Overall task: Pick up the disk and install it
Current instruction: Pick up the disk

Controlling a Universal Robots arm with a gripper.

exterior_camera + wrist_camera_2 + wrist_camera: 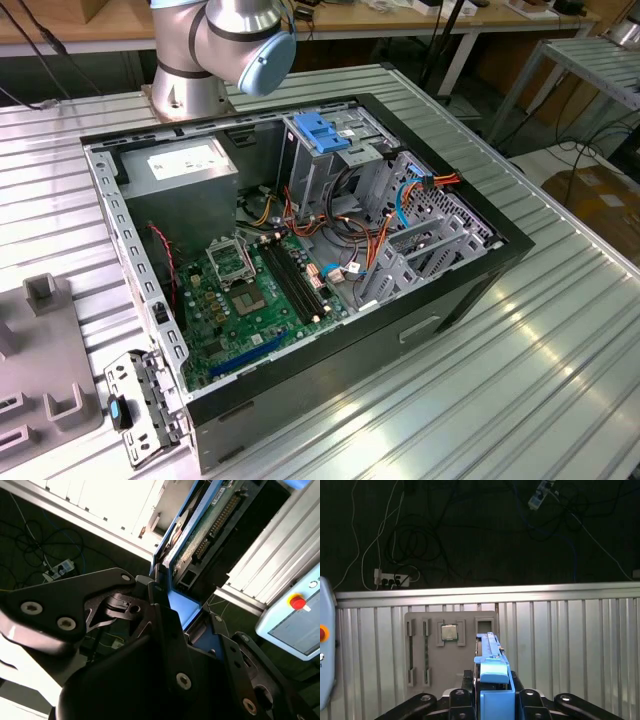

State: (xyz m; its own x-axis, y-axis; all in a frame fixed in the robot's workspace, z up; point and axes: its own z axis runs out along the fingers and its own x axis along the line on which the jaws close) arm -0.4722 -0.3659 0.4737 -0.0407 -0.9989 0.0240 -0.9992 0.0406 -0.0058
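the pick-up looks done: in both wrist views the gripper (182,609) is clamped on the disk (210,520), fingers closed against its blue side rails. the drive is held on edge, lifted off the ribbed table (570,645) and the grey parts tray (450,667). installing is left: the open computer case (400,330) and its blue-topped drive cage (322,135) have yet to receive it.
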